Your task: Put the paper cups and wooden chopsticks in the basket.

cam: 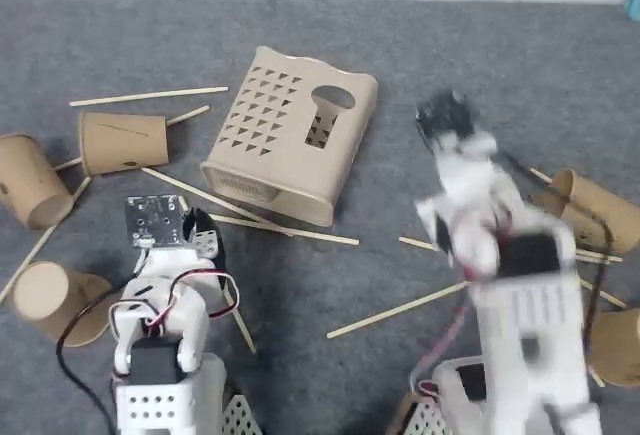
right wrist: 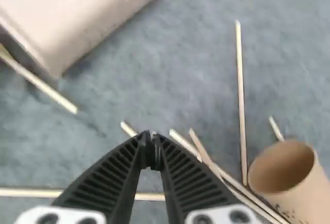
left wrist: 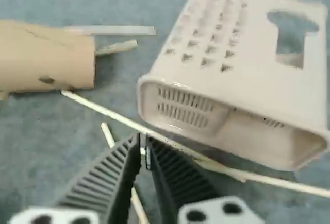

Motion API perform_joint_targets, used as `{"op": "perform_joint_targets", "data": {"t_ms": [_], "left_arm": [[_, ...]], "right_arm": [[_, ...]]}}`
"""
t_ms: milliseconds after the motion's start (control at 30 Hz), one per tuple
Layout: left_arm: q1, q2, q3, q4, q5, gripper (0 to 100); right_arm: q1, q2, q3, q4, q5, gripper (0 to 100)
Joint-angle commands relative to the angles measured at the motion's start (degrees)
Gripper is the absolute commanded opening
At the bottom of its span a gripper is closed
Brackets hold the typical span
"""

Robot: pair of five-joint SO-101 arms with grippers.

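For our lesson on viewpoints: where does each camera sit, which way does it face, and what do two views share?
High view: fixed above the table, looking down on the basket; the left arm and right arm show.
Left wrist view: on the left arm's wrist, facing the basket and a paper cup past the left gripper.
Right wrist view: on the right arm's wrist, facing down at chopsticks and a second cup past the right gripper.
Shared: all three show the basket.
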Motion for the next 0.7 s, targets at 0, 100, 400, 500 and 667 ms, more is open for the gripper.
{"op": "perform_joint_targets", "data": {"t_ms": [0, 100, 400, 500, 667], "left_arm": [[-0.44, -0.44, -0.04, -2.46, -0.18, 1], [-1.41, -0.44, -0.04, -2.9, 0.09, 1], [-3.52, 13.01, -2.24, -9.93, 1.76, 1], [-3.87, 23.3, -4.53, -14.95, 3.25, 1], [-7.3, 36.04, -8.57, -20.04, 3.34, 1]], "right_arm": [[-5.76, 12.88, -17.23, 4.62, -0.79, 0.8], [-10.33, 16.84, -23.82, 6.11, 1.93, 0.8], [-14.99, 29.85, -26.64, -9.71, 3.78, 0.8], [-15.25, 35.56, -27.6, -14.46, 3.78, 0.8], [-15.43, 43.82, -29.63, -23.96, 3.52, 0.8]]}}
